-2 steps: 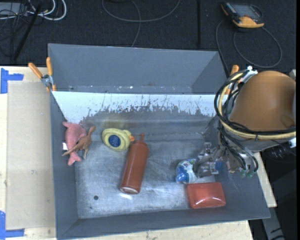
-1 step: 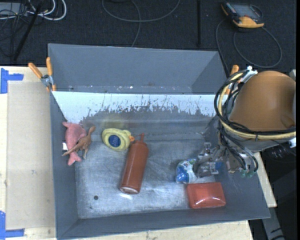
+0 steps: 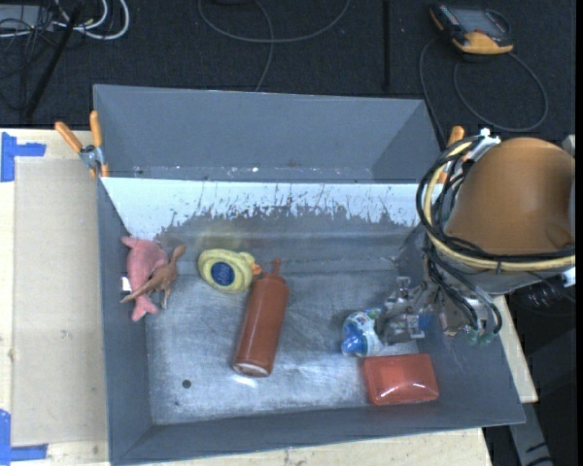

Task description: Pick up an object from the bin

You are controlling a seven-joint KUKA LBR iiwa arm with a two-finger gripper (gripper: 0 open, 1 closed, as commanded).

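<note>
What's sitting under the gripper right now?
A small blue-and-white crumpled object lies partly under the gripper, its right part covered by it. Whether anything else lies beneath cannot be seen. A red rectangular block lies nearby, uncovered.

grey bin (image 3: 272, 149), pink toy (image 3: 142, 263), yellow and blue toy (image 3: 223, 271), rust-red bottle (image 3: 260, 323), red block (image 3: 399, 378), blue-white lump (image 3: 357, 337)

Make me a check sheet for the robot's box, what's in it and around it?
Surface: grey bin, floor scuffed.
Job's things: small blue and white thing, right side, nearest the tool.
Clutter: red pouch; brown-red bottle lying down; yellow and blue toy; pink toy animal.
Tool: tool low, right beside the blue and white thing.
Cables: looped cables on the robot's wrist.
Surroundings: cords on the dark floor behind the bin.
</note>
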